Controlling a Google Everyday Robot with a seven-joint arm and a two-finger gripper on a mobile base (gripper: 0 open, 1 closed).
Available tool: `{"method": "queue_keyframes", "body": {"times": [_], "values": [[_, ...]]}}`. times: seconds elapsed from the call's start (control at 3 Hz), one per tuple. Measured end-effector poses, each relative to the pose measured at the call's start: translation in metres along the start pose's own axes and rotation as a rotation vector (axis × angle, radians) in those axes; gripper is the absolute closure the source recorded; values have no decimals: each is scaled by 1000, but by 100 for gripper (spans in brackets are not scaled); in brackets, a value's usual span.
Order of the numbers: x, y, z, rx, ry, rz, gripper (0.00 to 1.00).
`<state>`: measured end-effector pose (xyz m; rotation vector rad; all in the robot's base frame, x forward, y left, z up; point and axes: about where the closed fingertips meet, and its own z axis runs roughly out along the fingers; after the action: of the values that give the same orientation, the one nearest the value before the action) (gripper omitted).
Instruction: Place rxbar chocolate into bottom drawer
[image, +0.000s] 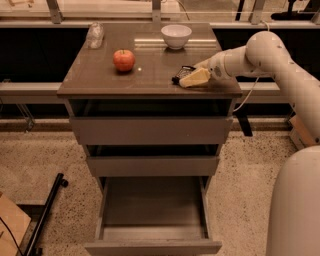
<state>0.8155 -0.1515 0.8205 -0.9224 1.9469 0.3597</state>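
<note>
A brown cabinet (150, 82) stands on a speckled floor. It has three drawers. The bottom drawer (152, 247) is pulled far out toward the camera, and you can see its flat floor with nothing in it. The top drawer (150, 131) and the middle drawer (152, 166) stick out only a little.

The rxbar chocolate (183, 73) lies on top of the cabinet, near the right front corner. It is small and black. It is not in any drawer.

The white arm (260, 52) reaches in from the right. The gripper (189, 79) is low over the cabinet top, right at the bar, and its pale yellow part covers the bar's near side. It is shut, but you cannot tell if it is pinching the bar.

A red apple (124, 60) sits on the left side of the top, well apart from the bar. A white bowl (176, 36) is at the back. A clear crinkly thing (95, 35) lies in the back left corner
</note>
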Motion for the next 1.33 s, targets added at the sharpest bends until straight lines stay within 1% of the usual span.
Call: {"method": "queue_keyframes", "body": {"times": [1.33], "values": [[-2,0,-1,0,0,0,100]]}}
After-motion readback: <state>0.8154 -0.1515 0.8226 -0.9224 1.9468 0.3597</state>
